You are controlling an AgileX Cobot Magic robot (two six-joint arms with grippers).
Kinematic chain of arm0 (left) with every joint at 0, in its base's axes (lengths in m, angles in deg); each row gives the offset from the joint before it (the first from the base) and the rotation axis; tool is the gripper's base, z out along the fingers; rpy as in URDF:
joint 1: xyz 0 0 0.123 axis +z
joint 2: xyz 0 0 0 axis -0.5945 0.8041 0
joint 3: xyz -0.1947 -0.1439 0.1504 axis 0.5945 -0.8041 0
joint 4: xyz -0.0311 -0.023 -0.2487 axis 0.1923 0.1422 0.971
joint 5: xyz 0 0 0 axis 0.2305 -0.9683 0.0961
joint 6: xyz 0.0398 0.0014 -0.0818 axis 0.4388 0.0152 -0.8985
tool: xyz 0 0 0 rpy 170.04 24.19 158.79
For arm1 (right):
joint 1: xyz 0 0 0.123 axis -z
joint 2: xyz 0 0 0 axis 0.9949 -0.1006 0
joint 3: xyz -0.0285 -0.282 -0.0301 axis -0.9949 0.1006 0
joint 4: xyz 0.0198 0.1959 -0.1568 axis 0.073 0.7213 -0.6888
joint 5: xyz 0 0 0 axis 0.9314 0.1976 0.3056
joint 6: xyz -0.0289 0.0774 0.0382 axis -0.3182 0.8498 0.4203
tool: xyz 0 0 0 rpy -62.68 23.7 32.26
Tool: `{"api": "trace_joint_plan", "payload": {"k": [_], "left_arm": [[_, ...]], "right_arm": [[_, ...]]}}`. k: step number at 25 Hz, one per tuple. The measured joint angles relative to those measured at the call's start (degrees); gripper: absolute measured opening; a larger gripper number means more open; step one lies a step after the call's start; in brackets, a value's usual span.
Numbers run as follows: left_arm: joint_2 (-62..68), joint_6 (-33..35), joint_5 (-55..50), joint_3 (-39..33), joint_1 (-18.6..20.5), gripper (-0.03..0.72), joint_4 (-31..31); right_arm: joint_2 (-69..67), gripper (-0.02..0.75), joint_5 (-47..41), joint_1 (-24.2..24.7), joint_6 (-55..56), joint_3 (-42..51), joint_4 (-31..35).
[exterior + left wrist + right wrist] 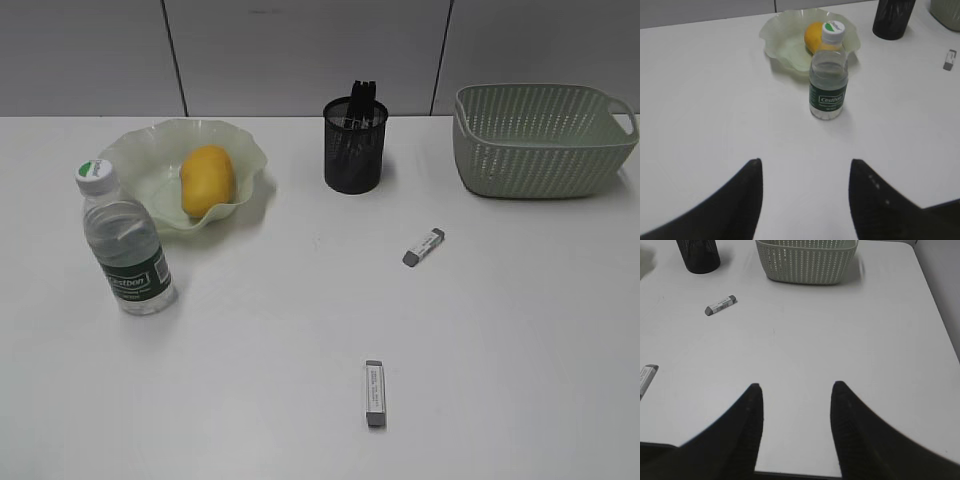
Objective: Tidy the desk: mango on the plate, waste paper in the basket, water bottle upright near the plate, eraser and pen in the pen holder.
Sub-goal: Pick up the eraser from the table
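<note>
- Smooth yellow-orange oval mango (207, 179) in translucent pale-green wavy-rimmed plate (135, 150); clear plastic water bottle with dark green label (124, 243) upright just beside plate. Both steps judged done.
- Black wire-mesh cylindrical pen holder (355, 150) at rear centre, dark items already inside. Pale sage-green woven-pattern basket (540, 140) rear right; no waste paper visible anywhere.
- Two small grey-and-white block erasers loose on plain white tabletop (500, 350): far eraser (423, 247) between holder and basket, near eraser (375, 392) toward front edge.
- Left pincer (805, 200) open, empty, above bare tabletop short of bottle.
- Right pincer (795, 425) open, empty, well apart from erasers.
- Step in hand, judged: eraser pickup. Best done by right pincer on far eraser: jaws across short width, centred, straight descent; release directly over holder mouth, clear of contents.
</note>
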Motion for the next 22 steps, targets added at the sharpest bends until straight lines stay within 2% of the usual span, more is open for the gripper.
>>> {"api": "trace_joint_plan", "payload": {"k": [4, 7, 14, 17, 19, 22], "left_arm": [[-3.0, 0.0, -0.1, 0.0, 2.5, 0.416, 0.1], [-3.0, 0.0, 0.0, 0.0, 4.0, 0.416, 0.4], [-3.0, 0.0, 0.0, 0.0, 4.7, 0.415, 0.4], [-3.0, 0.0, 0.0, 0.0, 4.7, 0.415, 0.4], [-3.0, 0.0, 0.0, 0.0, 4.7, 0.415, 0.4], [-3.0, 0.0, 0.0, 0.0, 4.7, 0.415, 0.4]], "right_arm": [[-0.9, 0.361, 0.3, 0.0, 0.0, -0.1, 0.6], [-8.5, 0.361, 2.0, 0.0, -1.3, -1.3, 3.1], [-46.9, 0.361, 11.4, 0.0, -7.6, -5.4, 12.1], [-62.8, 0.361, 15.7, -0.2, -8.0, -9.2, 13.5], [-71.5, 0.361, 17.7, -1.7, -8.1, -13.5, 13.6], [-83.2, 0.361, 18.7, -7.7, -7.6, -19.5, 13.9]]}}
